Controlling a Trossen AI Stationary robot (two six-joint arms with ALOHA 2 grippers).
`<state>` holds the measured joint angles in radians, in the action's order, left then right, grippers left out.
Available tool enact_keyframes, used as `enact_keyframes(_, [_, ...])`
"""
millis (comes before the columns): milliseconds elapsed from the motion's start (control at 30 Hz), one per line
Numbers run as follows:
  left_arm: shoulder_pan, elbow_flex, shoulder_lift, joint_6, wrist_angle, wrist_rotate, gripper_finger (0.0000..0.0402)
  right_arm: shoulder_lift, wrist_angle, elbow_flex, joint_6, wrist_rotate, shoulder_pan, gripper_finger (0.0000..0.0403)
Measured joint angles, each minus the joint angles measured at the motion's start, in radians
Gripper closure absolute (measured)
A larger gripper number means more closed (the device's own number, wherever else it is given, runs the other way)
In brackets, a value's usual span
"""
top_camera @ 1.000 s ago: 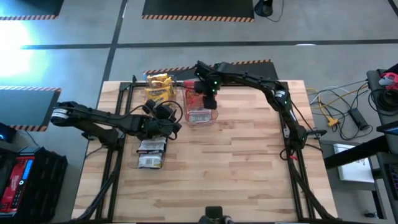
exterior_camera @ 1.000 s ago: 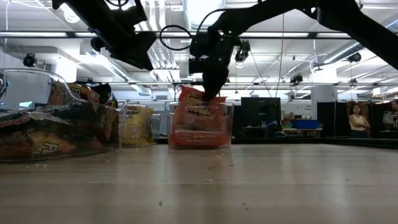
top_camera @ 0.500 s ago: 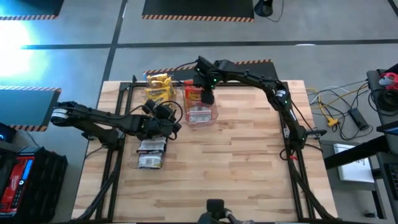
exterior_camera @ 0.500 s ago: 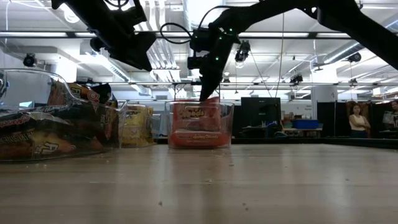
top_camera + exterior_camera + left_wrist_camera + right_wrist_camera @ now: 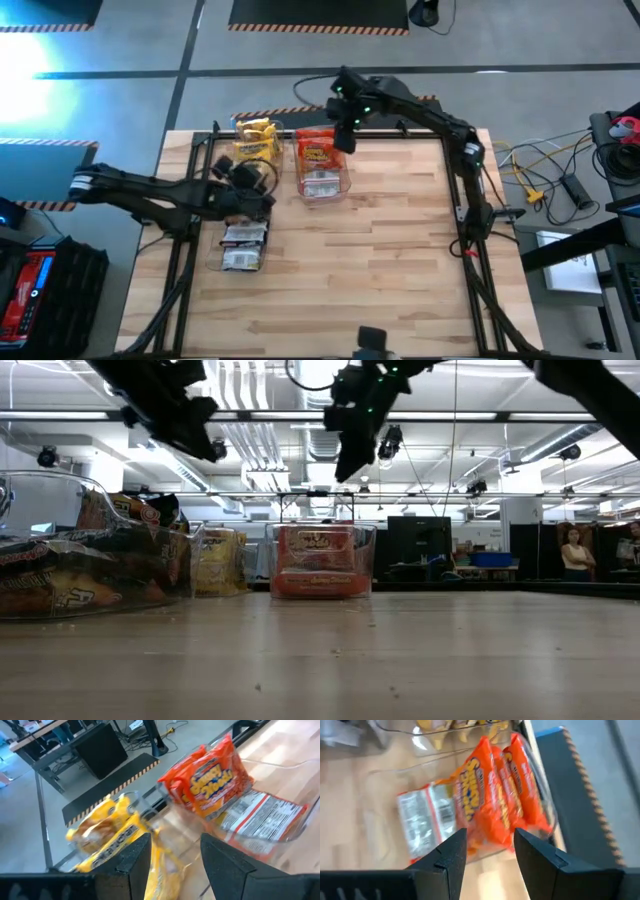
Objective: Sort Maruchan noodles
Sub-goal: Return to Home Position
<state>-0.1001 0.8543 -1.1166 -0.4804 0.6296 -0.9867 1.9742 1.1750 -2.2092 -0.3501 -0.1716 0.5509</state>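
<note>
Red-orange noodle packets (image 5: 318, 158) (image 5: 495, 805) lie in a clear bin (image 5: 345, 186) at the table's far middle, one showing its white back (image 5: 265, 812). Yellow packets (image 5: 256, 140) (image 5: 107, 837) fill a bin to its left. Dark packets (image 5: 243, 245) (image 5: 90, 570) lie in a bin nearer the left front. My right gripper (image 5: 346, 135) (image 5: 490, 850) hangs open, high above the red-orange bin, holding nothing. My left gripper (image 5: 262, 198) (image 5: 175, 850) is open too, raised between the yellow and dark bins, with nothing between its fingers.
The three clear bins crowd the table's far left part. The bare wooden top (image 5: 400, 260) stretches over the near and right parts. Black frame rails (image 5: 190, 170) run along the table's left and right sides. People stand in the room far behind (image 5: 575, 550).
My right gripper has risen straight up out of the red-orange bin and stands well clear of it. The red-orange packet that stuck up above the bin's rim has dropped down inside. My left gripper has drawn back toward the table's left edge and risen a little.
</note>
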Motion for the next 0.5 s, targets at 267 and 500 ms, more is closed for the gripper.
enact_keyframes(267, [-0.110,-0.108,0.245,-0.195,0.175,-0.002,0.0248,-0.234,-0.105,0.349,0.070,-0.038,0.012,0.0255])
enact_keyframes(500, [-0.213,-0.350,0.412,-0.138,-0.132,-0.024,0.0248,-0.545,-0.410,0.823,0.181,-0.038,-0.049,0.0255])
